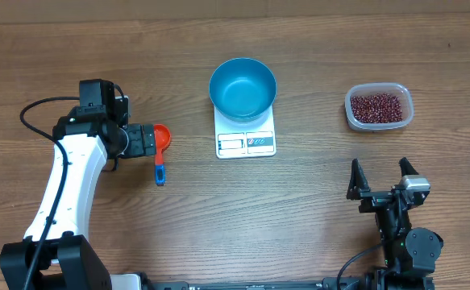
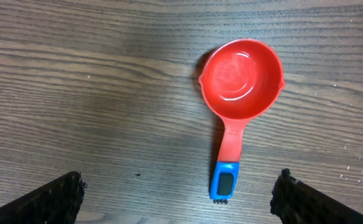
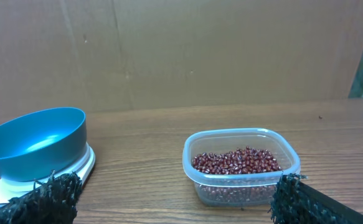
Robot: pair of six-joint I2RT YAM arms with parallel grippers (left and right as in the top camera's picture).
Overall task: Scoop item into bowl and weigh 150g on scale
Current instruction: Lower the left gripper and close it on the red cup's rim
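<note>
2 arms over the desk (image 1: pixel 299 213), left gripper (image 1: pixel 148 140) and right gripper (image 1: pixel 380 179) both wide and empty; bowl (image 1: pixel 243 87) on scale (image 1: pixel 246 142), rear centre; tub (image 1: pixel 349 103) near the rear right corner holds beans (image 1: pixel 377 106); scoop (image 1: pixel 163 137) lies below the left gripper.

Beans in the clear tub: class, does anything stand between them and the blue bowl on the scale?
Nothing visible does: only bare table lies between the lidless tub of beans and the bowl on the scale.

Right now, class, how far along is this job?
Barely begun: round blue bowl sits empty on the flat white scale. In hand: left gripper, jaws open, hovers over the orange-red scoop. Left: scooping and weighing the maroon beans, all in the clear plastic tub.
</note>
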